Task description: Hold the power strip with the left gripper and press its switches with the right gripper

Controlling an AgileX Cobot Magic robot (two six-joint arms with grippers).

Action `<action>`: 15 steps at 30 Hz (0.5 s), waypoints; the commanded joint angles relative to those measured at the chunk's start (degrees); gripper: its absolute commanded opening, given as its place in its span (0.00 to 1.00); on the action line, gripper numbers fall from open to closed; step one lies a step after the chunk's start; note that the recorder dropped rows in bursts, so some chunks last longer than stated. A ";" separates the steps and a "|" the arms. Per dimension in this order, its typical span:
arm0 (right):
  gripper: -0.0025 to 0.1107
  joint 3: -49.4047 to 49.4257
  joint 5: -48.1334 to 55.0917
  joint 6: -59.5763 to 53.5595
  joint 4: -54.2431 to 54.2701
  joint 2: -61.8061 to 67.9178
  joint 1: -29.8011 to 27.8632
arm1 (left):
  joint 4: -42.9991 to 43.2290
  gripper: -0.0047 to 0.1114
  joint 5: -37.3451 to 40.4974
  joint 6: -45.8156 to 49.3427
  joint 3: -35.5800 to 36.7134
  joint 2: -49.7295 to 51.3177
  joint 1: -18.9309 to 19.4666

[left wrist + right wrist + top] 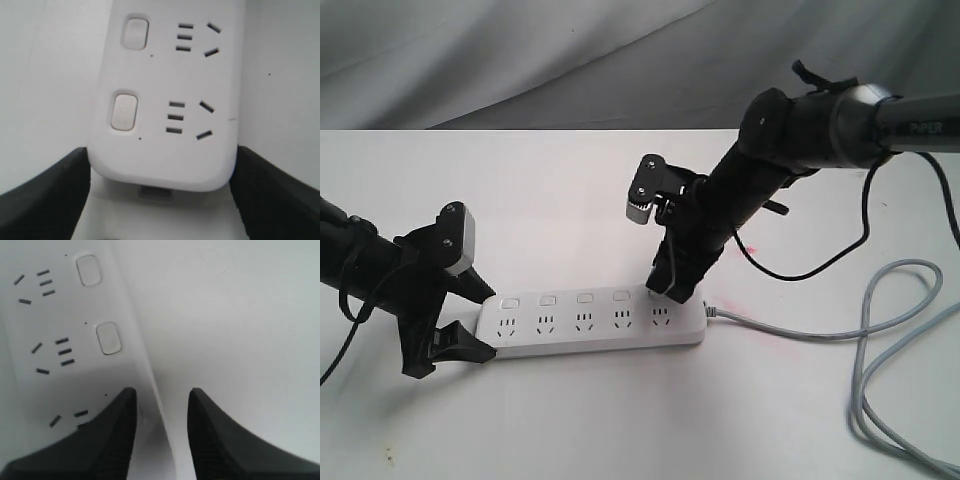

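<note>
Exterior view, nearest first: the power strip [590,325] is seen flat on the table [620,430], long axis running L–R across the view, cable [880,330] end to the R. Its L end is bracketed by the left hand [483,322], one finger on the near side and one on the far side. In the left wrist view both fingers [45,200] look to be touching the strip's sides across its width, so it is judged clamped, not just straddled. The switches [584,298] are set in a row along the far edge, above the sockets [582,322], so the row follows the long axis.

Farther back, the right hand [672,293] is pointed down at the cable end, its tips where the 5th switch should be. That switch is hidden by them & contact can't be confirmed. In the right wrist view its fingers [112,440] are parted only a little, w/ nothing held btwn them. One is over the strip, the other over bare table just off the switch-side edge. Behind it, grey cloth [520,60] is hung.

Key relation, as a judgement: the other four switches lie away from the right hand along the axis, toward the left hand. A next press would be reached by a shift along the strip, tip kept over the far-edge row.
</note>
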 commanded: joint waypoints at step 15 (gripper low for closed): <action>0.30 0.40 0.19 13.54 -7.30 -23.96 0.35 | -0.19 0.56 0.63 -0.05 -0.26 0.00 0.05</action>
